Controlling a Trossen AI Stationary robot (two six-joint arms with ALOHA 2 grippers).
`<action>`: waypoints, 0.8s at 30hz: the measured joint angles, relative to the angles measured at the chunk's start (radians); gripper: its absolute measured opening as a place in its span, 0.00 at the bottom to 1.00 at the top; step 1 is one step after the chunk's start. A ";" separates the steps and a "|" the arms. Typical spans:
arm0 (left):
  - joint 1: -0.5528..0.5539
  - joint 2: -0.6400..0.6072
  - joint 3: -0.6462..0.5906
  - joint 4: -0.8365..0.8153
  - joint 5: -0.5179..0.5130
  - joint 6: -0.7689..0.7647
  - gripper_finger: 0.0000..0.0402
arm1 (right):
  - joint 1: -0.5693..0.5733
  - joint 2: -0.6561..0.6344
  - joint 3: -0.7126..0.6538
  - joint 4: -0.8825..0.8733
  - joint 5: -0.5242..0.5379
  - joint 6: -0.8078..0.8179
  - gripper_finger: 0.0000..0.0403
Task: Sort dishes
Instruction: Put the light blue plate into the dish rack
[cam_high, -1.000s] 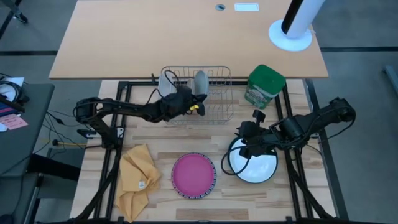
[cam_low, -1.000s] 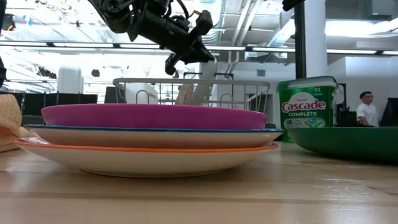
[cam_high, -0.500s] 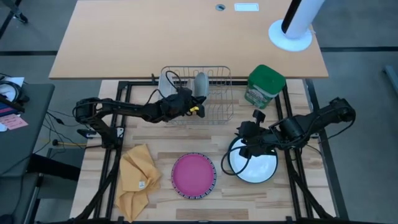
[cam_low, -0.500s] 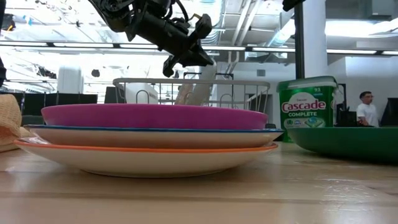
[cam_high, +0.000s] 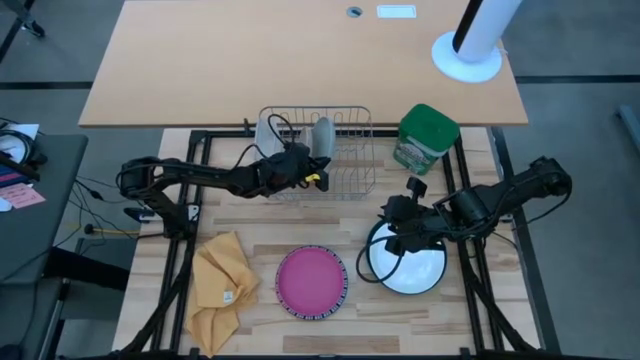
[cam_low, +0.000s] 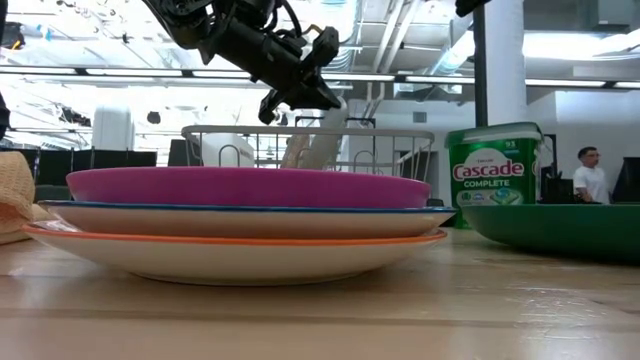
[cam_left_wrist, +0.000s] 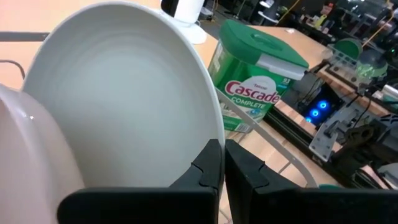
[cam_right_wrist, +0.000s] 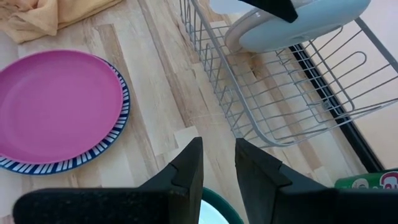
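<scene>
- Here the left gripper (cam_high: 318, 176) hovers over the rack (cam_high: 350, 172) at the table's back edge, jaws shut on the grey plate's rim, holding it.
- The right gripper (cam_high: 393, 243) hovers over the green-rimmed plate (cam_high: 410, 268) near the right edge, jaws part open.
- The pink plate (cam_high: 311, 281) tops a stack at the front edge.
- Plates look stiff, smooth, likely slippery and breakable; take them by the rim.

Left arm stretched rightward, left gripper (cam_high: 312, 172) at far centre, raised, fingers pressed together. Right arm reaching leftward, right gripper (cam_high: 392, 232) raised at right, fingers slightly parted.
</scene>
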 joint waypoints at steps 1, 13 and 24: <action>0.000 -0.004 0.000 -0.004 0.000 0.002 0.00 | 0.000 0.000 0.000 0.000 0.000 0.000 0.24; -0.014 -0.113 -0.003 -0.150 -0.006 0.037 0.22 | 0.000 0.000 0.000 0.000 0.000 0.001 0.24; -0.023 -0.176 -0.003 -0.171 -0.005 0.119 0.29 | 0.000 0.000 0.000 0.000 0.000 0.006 0.24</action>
